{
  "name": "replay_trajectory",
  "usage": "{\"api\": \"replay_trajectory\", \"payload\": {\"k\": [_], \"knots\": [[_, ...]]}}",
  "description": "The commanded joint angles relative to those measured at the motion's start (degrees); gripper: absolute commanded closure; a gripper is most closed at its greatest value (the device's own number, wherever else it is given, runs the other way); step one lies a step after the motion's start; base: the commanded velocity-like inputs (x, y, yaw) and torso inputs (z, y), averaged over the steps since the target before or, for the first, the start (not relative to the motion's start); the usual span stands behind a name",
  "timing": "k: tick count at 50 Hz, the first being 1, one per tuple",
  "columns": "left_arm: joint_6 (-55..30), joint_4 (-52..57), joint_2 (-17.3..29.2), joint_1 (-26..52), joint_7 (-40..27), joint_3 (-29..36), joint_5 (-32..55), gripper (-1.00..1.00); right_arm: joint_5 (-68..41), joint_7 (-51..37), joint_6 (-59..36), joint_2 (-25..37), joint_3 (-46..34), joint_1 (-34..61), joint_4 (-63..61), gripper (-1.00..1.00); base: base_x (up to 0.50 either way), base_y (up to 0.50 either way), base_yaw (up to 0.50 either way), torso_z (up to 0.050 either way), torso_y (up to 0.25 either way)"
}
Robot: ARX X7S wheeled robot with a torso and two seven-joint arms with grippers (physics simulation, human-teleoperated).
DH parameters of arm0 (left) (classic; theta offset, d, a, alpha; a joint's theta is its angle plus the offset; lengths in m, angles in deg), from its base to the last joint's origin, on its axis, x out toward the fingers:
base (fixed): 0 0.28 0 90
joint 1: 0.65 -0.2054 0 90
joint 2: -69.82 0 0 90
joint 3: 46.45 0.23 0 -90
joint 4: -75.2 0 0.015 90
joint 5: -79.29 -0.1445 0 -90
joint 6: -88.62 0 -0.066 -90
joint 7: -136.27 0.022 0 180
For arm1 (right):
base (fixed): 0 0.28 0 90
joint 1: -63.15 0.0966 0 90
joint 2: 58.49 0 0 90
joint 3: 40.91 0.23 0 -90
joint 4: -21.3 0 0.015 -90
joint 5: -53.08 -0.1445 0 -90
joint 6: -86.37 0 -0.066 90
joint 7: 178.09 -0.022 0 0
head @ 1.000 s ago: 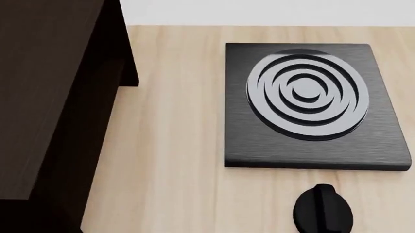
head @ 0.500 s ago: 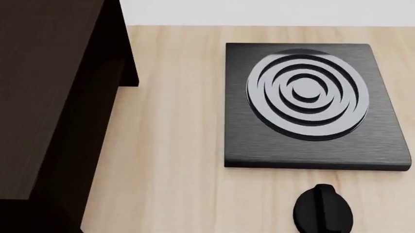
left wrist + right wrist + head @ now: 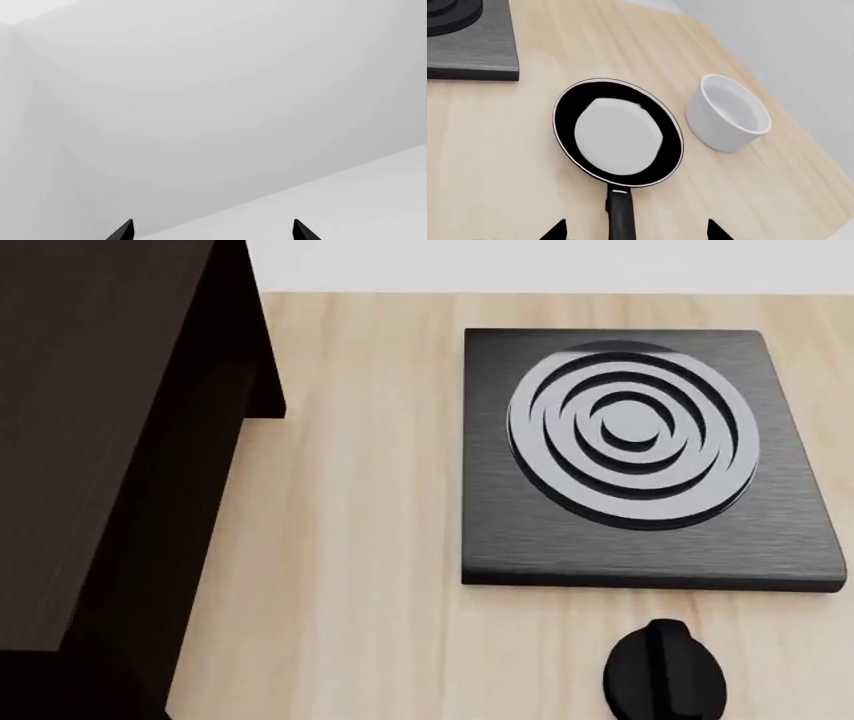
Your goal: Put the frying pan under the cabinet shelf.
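The frying pan (image 3: 618,132) lies flat on the wooden counter in the right wrist view, black with a pale glossy inside. Its long black handle (image 3: 619,212) points back toward my right gripper (image 3: 635,232). That gripper is open, one fingertip on each side of the handle, and it holds nothing. The head view does not show the pan. The cabinet shelf (image 3: 94,440), dark brown and large, fills the left of the head view. My left gripper (image 3: 213,233) is open and faces only blank pale walls. Neither gripper shows in the head view.
A black square burner plate (image 3: 787,540) with concentric rings sits right of the cabinet; its corner (image 3: 474,55) shows beyond the pan. A white round pot (image 3: 728,119) stands close beside the pan. A black knob-like object (image 3: 663,672) lies near the counter's front.
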Motion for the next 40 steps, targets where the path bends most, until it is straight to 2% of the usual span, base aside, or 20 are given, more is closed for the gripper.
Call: {"api": "replay_trajectory", "payload": {"k": [1, 17, 40], "knots": [[0.3, -0.5, -0.3, 0.5, -0.1, 0.3, 0.1, -1.00, -2.5, -2.5, 0.8, 0.8, 1.8, -0.6, 3.1, -1.00, 0.00, 0.00, 0.00, 0.000, 0.000], [0.0, -0.5, -1.1, 1.1, -0.6, 0.6, 0.6, -1.00, -3.0, -4.6, 0.9, 2.3, 1.5, -0.2, 6.6, -1.00, 0.00, 0.00, 0.00, 0.000, 0.000], [0.7, -1.1, -1.3, 1.1, -0.7, 1.9, 0.8, -1.00, -6.6, -10.0, 5.0, 0.8, 1.6, -1.4, 13.7, -1.00, 0.00, 0.00, 0.00, 0.000, 0.000]]}}
